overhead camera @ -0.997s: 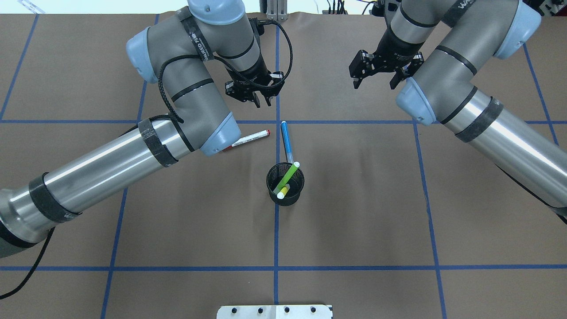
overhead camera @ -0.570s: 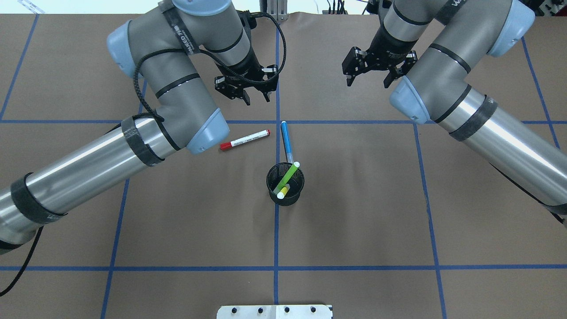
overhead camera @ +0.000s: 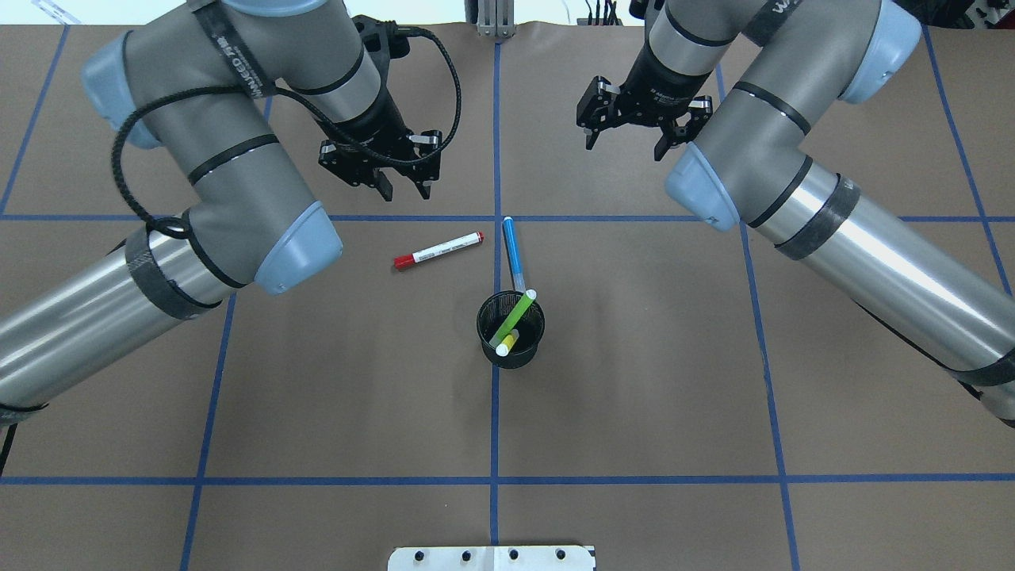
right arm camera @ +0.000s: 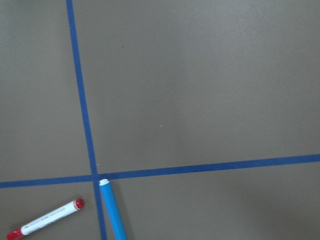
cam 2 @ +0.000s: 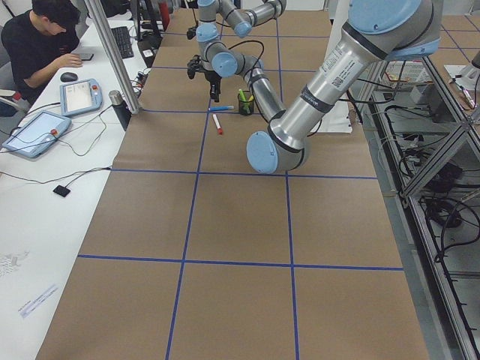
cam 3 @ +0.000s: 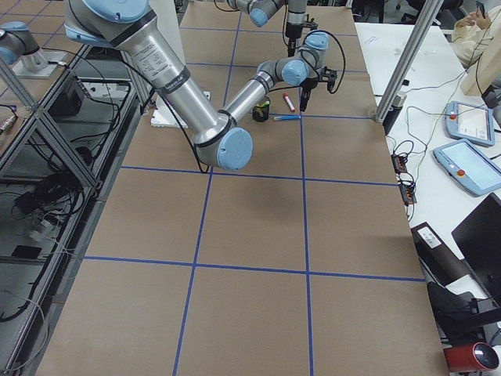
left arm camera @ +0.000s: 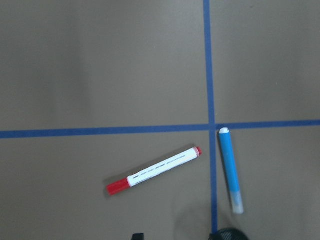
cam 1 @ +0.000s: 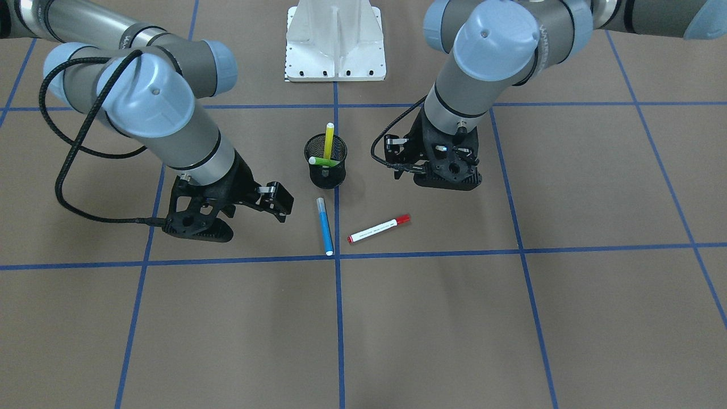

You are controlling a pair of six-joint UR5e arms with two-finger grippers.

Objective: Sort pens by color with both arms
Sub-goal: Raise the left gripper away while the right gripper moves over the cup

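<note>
A white pen with a red cap (overhead camera: 438, 250) and a blue pen (overhead camera: 513, 254) lie flat on the brown table, just beyond a black mesh cup (overhead camera: 485, 333). A lime green pen (overhead camera: 516, 315) and a yellow pen (overhead camera: 507, 342) stand slanted inside the cup. My left gripper (overhead camera: 404, 189) is open and empty, hovering beyond and left of the red-capped pen. My right gripper (overhead camera: 625, 147) is open and empty, farther back and to the right of the blue pen. The left wrist view shows the red-capped pen (left arm camera: 155, 171) and the blue pen (left arm camera: 231, 170).
Blue tape lines (overhead camera: 495, 412) divide the table into squares. The white pedestal base (cam 1: 335, 40) stands at the robot's side of the table. An operator (cam 2: 41, 41) sits at a side desk with tablets, past the far table edge.
Both arms have swung to the left in the overhead view. The left gripper moved left, away from the pens, and the right gripper moved left. The pens have not moved.
</note>
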